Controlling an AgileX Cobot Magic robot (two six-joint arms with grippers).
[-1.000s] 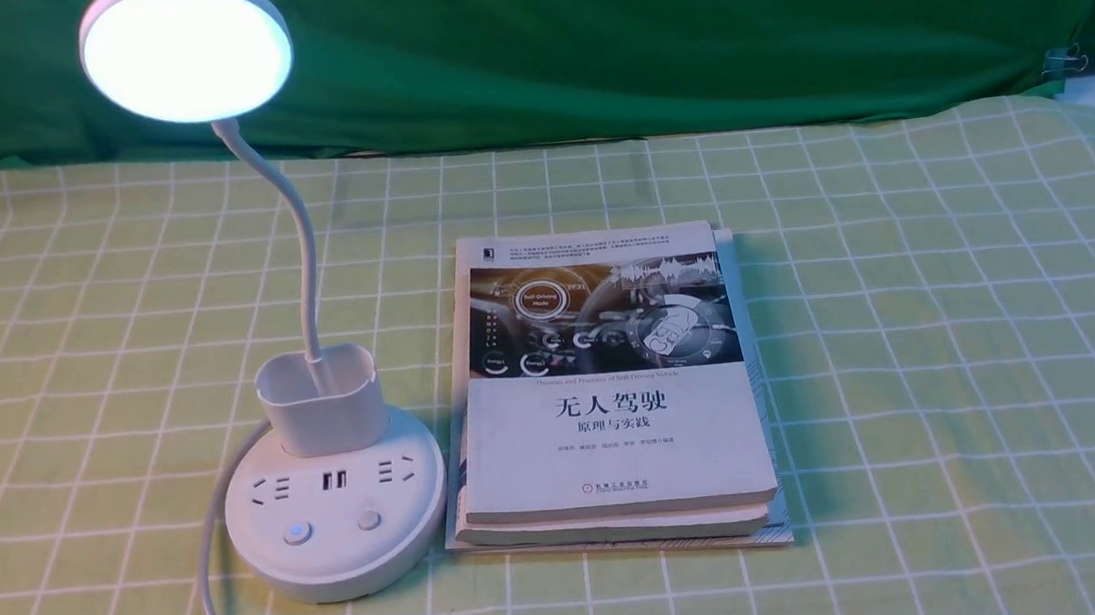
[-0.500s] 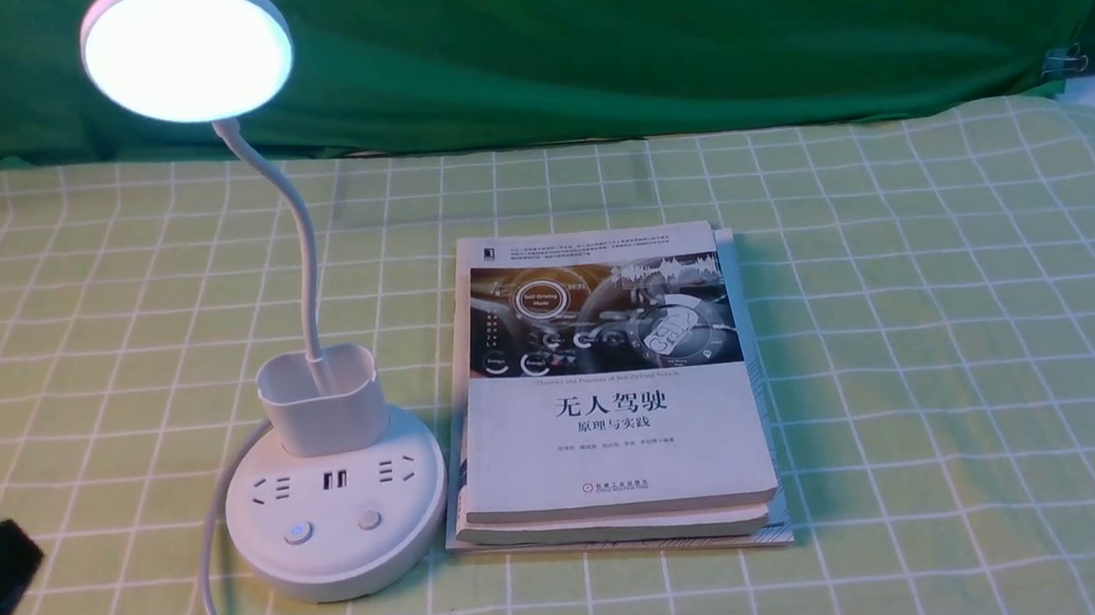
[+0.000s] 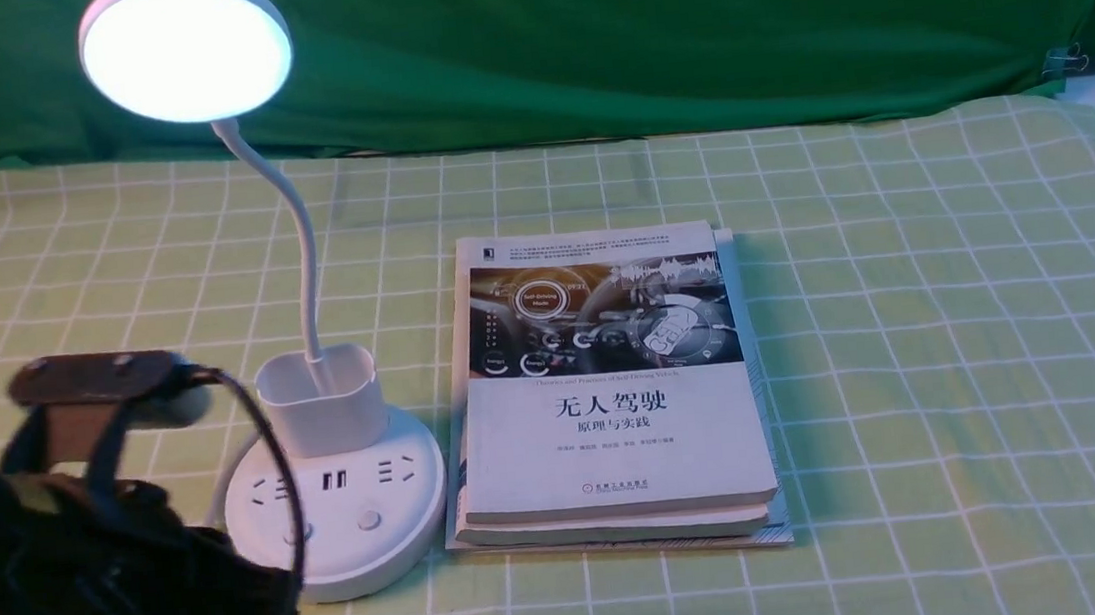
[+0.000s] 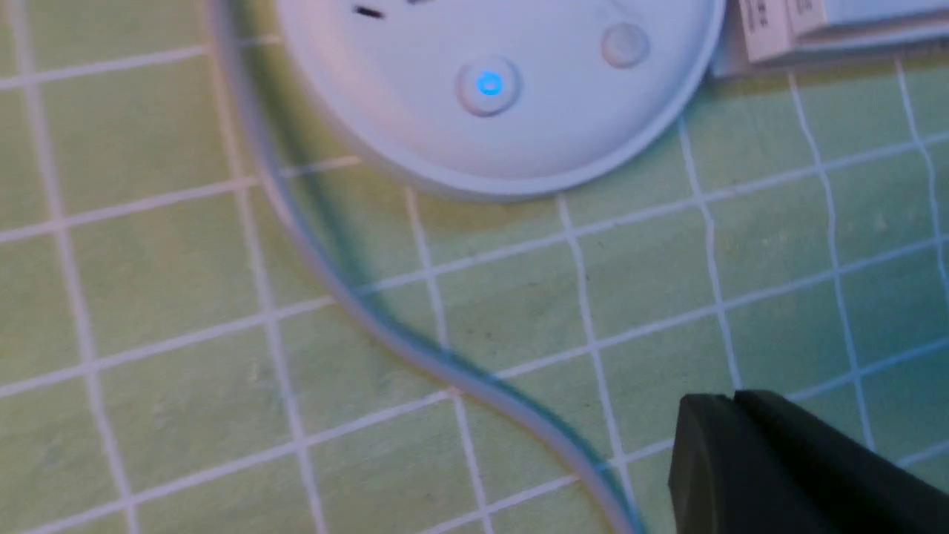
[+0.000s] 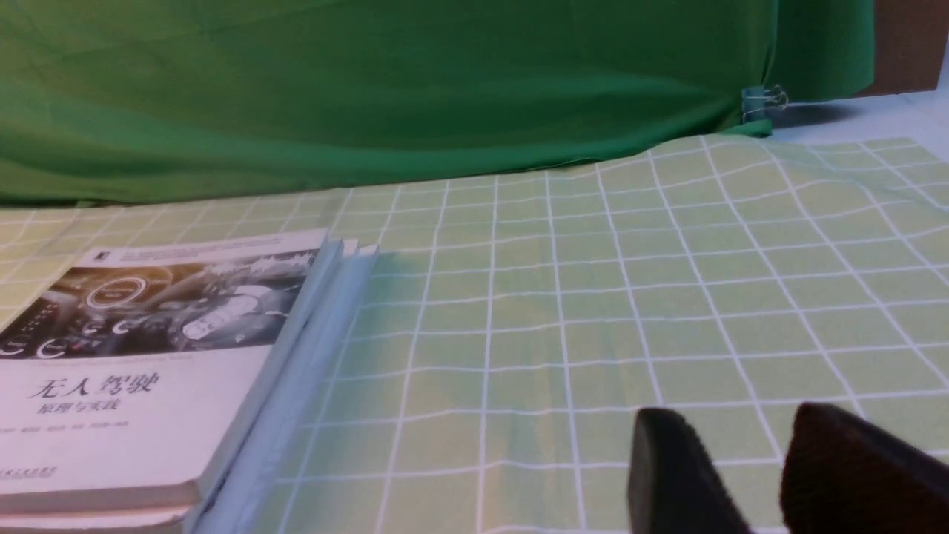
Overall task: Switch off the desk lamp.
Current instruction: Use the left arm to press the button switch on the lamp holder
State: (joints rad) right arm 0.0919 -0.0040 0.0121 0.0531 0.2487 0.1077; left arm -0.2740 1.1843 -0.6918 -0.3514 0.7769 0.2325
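Left gripper [image 4: 704, 423]: its black fingers are pressed together with nothing between them. The tip hangs over the pale green checked tablecloth [image 4: 148, 222], just beside the white power cord [image 4: 371, 319] and short of the lamp's round base. No contact with the base is visible. Beyond the tip, on the near face of the base, sit a round button with a blue light [image 4: 488, 85] and a plain round button [image 4: 625, 44] beside it. They belong to the white desk lamp [image 3: 361, 557] with a thin bendy neck, which stands on the robot's left side of the table, just beside a stack of white-covered paperback books [image 3: 614, 422]. Its flat round disc head [image 3: 186, 51] glows, so the lamp is on. Right gripper [image 5: 741, 426]: fingers apart, empty, low over the cloth and well apart from the lamp. Assessment: the approach step is in hand and no press has been made yet. The next move calls for bringing the closed tip forward and down squarely onto one button. The pictures do not show which button governs the light. The tip should clear the cord and not shove the base.
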